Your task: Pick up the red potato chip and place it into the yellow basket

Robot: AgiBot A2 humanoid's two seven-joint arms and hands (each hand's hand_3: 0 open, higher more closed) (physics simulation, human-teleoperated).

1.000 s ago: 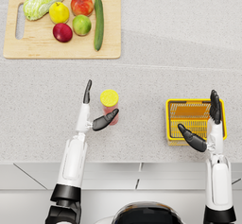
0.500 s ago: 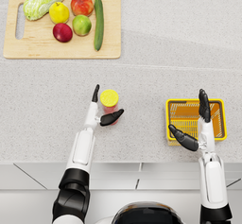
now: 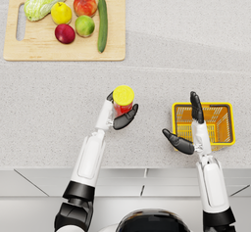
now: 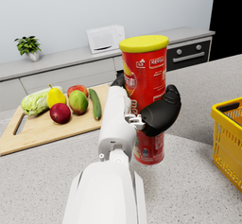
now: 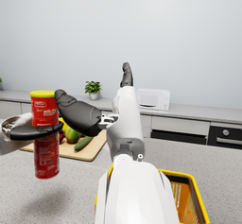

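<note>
The red potato chip can (image 3: 122, 109) with a yellow lid stands upright in my left hand (image 3: 122, 119), fingers wrapped round its middle. In the left wrist view the can (image 4: 144, 76) hangs just off the counter, with the left hand (image 4: 158, 112) clasped on it. The yellow basket (image 3: 230, 124) sits on the counter to the right of the can. My right hand (image 3: 192, 134) hovers open over the basket's left side, holding nothing. The right wrist view shows the can (image 5: 45, 138), the right hand (image 5: 90, 114) and the basket (image 5: 191, 190) below the forearm.
A wooden cutting board (image 3: 63, 52) at the far left carries a cabbage (image 3: 45, 1), a cucumber (image 3: 102, 23) and several fruits. The speckled counter (image 3: 186, 45) runs between board and basket. Its front edge (image 3: 147, 168) lies near my arms.
My left hand has closed round the can, lifted it and carried it slightly right. My right hand has drifted left, from the basket's right side to its left side.
</note>
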